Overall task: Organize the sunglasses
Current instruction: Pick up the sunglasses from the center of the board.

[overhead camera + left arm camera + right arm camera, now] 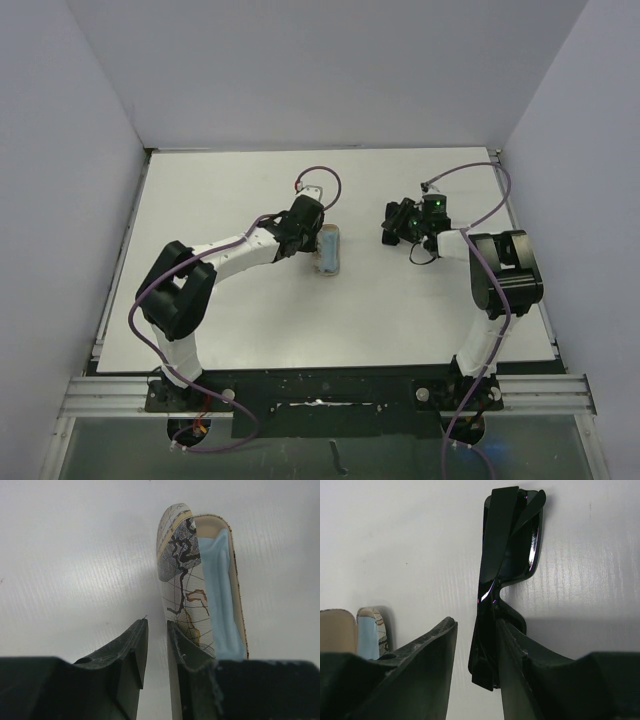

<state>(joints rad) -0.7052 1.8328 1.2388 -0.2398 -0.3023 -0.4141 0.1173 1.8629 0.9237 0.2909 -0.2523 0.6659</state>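
Note:
The black sunglasses [507, 545] are folded and stand on edge between the fingers of my right gripper [476, 625]. They lie against the right finger, with a gap to the left finger, so the jaws are open around them. In the top view the sunglasses [392, 226] sit at my right gripper [403, 230], right of centre. The oblong case [180, 565] lies open with a map-patterned lid and the light blue cloth [220, 590] inside. My left gripper [157, 625] is nearly shut with nothing between its fingers, its right finger beside the lid. The case [329, 250] is mid-table.
The case also shows at the lower left of the right wrist view [367, 630]. The white table [250, 330] is walled by grey panels on three sides. Purple cables loop over both arms.

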